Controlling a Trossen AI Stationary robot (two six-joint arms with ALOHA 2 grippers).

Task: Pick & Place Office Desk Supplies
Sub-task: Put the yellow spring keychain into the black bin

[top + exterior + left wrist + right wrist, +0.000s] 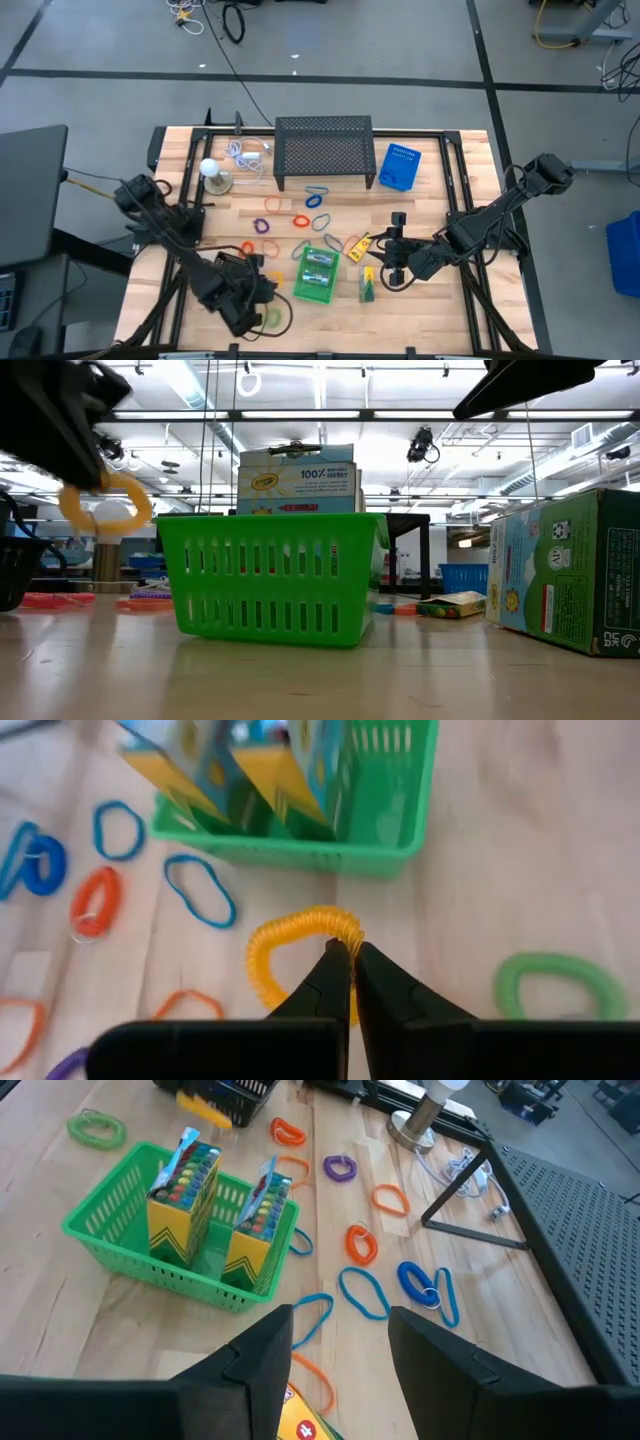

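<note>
A green basket (317,275) in the middle of the table's near half holds two yellow crayon boxes (185,1190) standing upright. Left of it my left gripper (350,955) is shut on a yellow coiled loop (285,945). A green loop (555,982) lies on the table close by. Blue, orange, red and purple loops (365,1293) lie scattered beyond the basket. My right gripper (340,1350) hovers open, right of the basket, with nothing between its fingers. Two more crayon boxes (368,285) lie on the table under it. My left gripper pinches the yellow loop's coiled strand (345,932) between its two fingertips, at one spot on the ring. The fingers slant down at it. The loop hangs below the fingers, clear of the table (100,510).
A black mesh riser (323,150) stands at the table's far side, with a blue box (400,167) to its right. A white ball on a stand (210,170) and a white cable (248,155) are to its left. Bare wood lies between the basket and the near edge.
</note>
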